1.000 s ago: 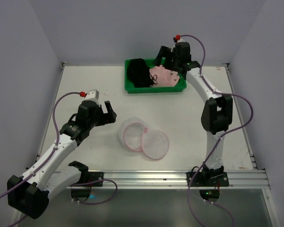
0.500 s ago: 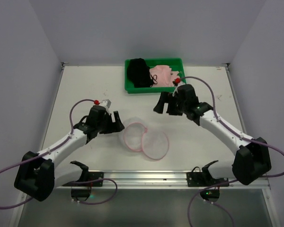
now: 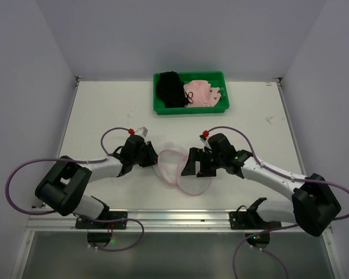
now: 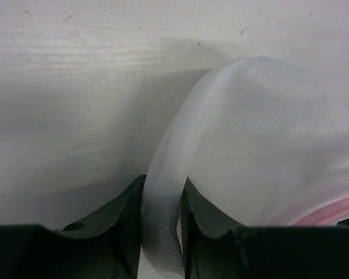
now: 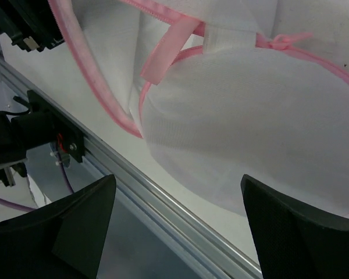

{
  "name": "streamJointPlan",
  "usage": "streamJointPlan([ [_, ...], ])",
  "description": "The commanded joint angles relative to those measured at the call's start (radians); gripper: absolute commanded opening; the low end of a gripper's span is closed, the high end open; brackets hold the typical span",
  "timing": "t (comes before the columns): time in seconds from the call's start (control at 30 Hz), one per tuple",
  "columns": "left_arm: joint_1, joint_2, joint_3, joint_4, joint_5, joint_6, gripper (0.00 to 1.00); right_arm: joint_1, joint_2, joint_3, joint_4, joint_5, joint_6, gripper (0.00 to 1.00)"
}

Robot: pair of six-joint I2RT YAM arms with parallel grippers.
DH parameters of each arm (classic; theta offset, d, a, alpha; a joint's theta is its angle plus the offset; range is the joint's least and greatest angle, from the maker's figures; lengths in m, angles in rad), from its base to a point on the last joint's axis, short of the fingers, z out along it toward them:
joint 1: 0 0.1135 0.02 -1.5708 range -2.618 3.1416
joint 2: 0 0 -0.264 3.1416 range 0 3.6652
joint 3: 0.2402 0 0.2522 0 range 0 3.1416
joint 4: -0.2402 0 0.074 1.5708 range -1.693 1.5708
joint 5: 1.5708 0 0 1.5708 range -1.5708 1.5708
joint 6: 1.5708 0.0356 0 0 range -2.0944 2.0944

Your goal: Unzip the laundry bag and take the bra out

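Jaws of left gripper (image 4: 161, 232) now clamp a mesh fold of the laundry bag (image 4: 267, 133); right gripper (image 3: 192, 166), newly arrived beside the bag, stands wide, ready to reach in

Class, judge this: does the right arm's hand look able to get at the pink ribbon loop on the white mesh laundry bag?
Probably yes: the right hand is open, close to the pink ribbon loop on the white mesh laundry bag, nothing lying between.
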Motion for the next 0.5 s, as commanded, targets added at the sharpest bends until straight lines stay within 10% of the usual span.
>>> streamJointPlan([
  [0.0,-0.03,0.071,-0.016,0.026,-0.021,-0.086,0.3,-0.01,0.066,-0.008,0.1,-0.044,0.042,0.89],
  [0.47,-0.041,0.086,0.033,0.059,-0.055,-0.212,0.08,-0.201,0.307,0.132,0.27,0.051,-0.082,0.92],
])
